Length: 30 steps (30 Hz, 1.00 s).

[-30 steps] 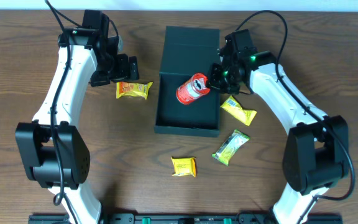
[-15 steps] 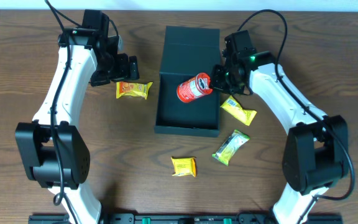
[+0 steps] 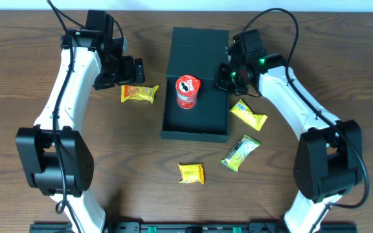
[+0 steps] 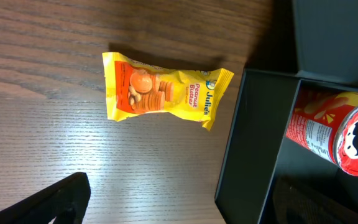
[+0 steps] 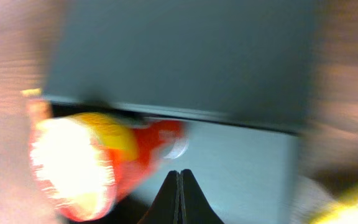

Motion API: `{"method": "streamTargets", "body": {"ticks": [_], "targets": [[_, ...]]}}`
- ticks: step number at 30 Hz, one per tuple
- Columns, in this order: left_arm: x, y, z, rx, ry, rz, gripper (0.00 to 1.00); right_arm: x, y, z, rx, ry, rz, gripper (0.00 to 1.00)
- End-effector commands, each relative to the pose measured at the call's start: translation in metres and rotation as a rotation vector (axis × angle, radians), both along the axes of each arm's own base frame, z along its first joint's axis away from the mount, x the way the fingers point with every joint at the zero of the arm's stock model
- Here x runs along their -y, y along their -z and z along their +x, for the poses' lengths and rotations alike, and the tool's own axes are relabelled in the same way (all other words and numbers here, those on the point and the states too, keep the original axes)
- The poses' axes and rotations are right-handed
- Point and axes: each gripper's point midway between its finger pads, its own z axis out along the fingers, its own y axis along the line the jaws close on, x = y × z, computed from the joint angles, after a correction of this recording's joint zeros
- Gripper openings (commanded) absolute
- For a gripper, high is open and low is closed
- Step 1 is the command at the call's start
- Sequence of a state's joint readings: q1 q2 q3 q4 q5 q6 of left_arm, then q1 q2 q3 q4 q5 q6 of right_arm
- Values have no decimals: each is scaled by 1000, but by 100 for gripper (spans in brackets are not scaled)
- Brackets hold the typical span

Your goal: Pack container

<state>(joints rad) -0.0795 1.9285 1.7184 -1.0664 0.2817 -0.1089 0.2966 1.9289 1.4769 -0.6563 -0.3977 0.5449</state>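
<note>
Right wrist view, blurred: right gripper [image 5: 179, 175] fingers pressed together, gripping nothing, with a red snack can [image 5: 98, 168] just ahead. Overhead, that can sits inside the open container [image 3: 206, 124], mid-table, lid flap back. Left gripper [image 3: 133, 68] has its fingers spread, empty, near a yellow biscuit packet [image 3: 139, 94] left of the container.

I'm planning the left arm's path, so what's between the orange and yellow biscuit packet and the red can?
A strip of bare table, then the container side wall. The left wrist view shows it best.
</note>
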Motion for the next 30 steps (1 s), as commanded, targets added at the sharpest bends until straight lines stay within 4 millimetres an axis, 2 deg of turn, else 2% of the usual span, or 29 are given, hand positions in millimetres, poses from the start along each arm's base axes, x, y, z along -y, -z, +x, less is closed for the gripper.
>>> {"method": "streamTargets", "body": {"ticks": [1, 6, 11, 17, 30], "targets": [[-2, 1, 4, -1, -13, 10, 95, -28, -17, -6, -44, -54, 199, 1], [-2, 1, 4, -1, -13, 10, 96, -50, -23, -7, -25, -88, 249, 2], [-2, 1, 4, -1, -13, 10, 96, -63, -14, -11, -35, -113, 247, 2], [-2, 1, 4, -1, -13, 10, 95, -63, 1, -10, -48, -110, 220, 2], [-4, 1, 4, 1, -16, 24, 95, -39, 18, -6, -30, -73, 71, 2]]}}
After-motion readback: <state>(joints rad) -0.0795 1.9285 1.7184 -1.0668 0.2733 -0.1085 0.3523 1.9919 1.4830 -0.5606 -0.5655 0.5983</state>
